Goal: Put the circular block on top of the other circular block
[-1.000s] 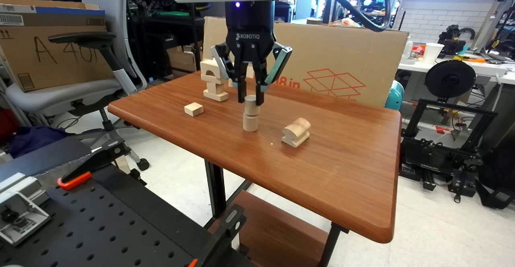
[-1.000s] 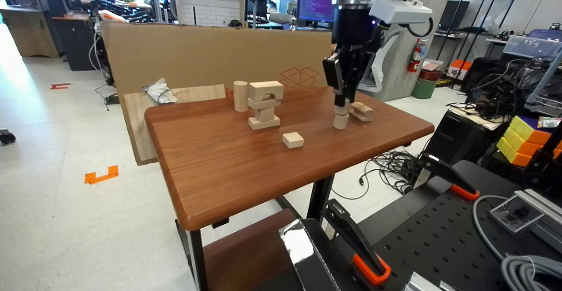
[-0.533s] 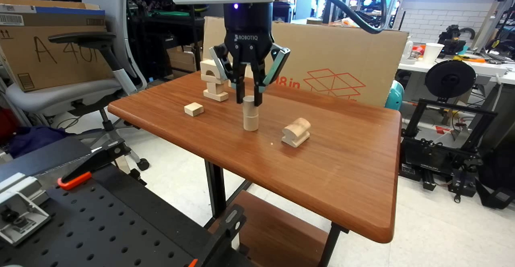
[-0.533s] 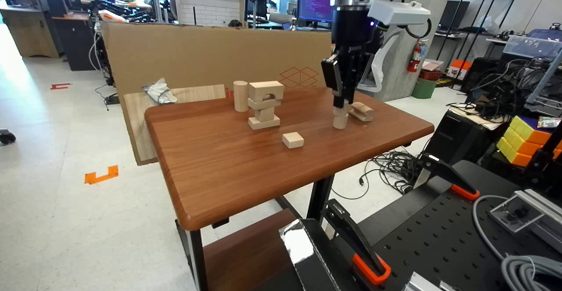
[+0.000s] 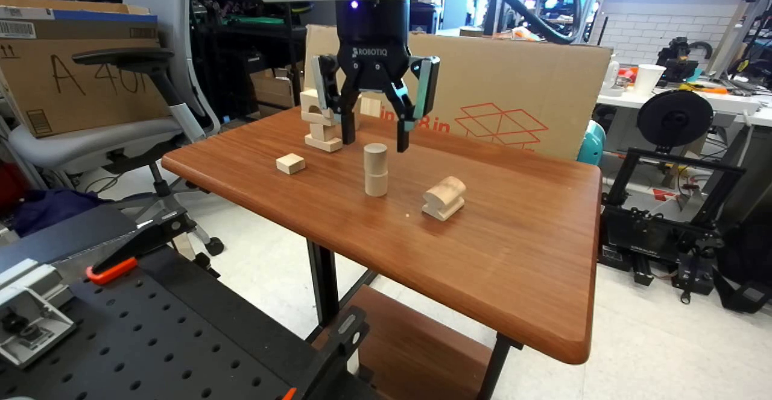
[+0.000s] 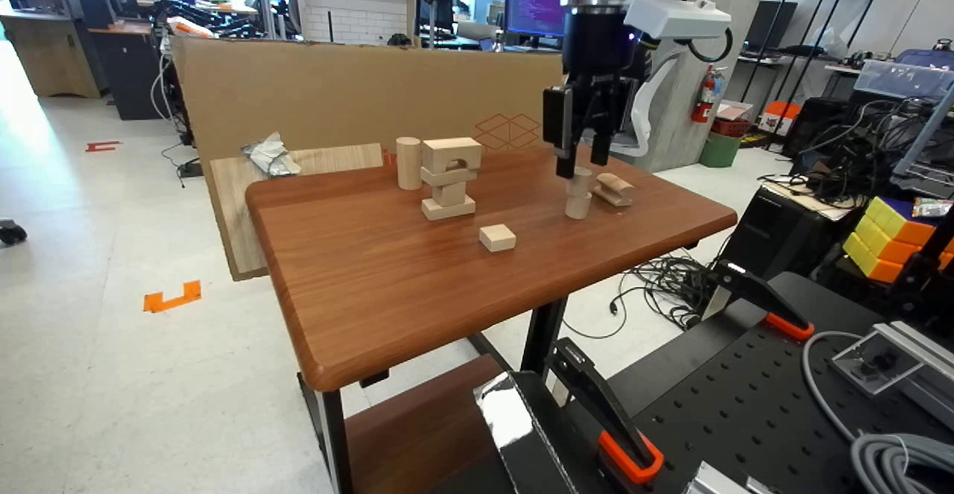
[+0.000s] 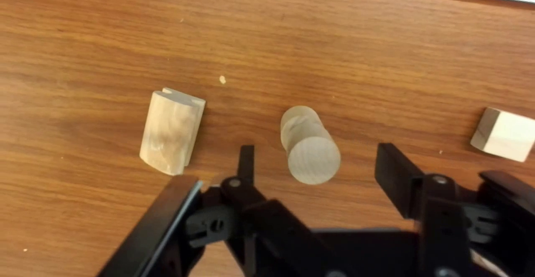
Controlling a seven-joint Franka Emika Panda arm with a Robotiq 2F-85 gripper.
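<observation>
The circular block (image 5: 376,157), a short pale wooden cylinder, stands upright on the other circular block (image 5: 376,184), which rests on the brown table. In both exterior views the two form one small column; the upper block (image 6: 580,182) looks nearly in line with the lower block (image 6: 577,208). From above, in the wrist view, the round top of the circular block (image 7: 314,161) partly covers the other circular block (image 7: 291,120). My gripper (image 5: 376,139) is open just above the column, its fingers (image 7: 246,160) spread to both sides of the top block and apart from it.
A stack with an arch (image 6: 451,153) and a tall cylinder (image 6: 408,163) stand toward the cardboard sheet (image 5: 512,86). A small square block (image 5: 291,163) lies on one side of the column, a rounded block on a grooved base (image 5: 444,198) on the other.
The gripper's fingers have spread from around the upper block and let it go. The gripper has risen slightly. The upper block stays on the lower one.
</observation>
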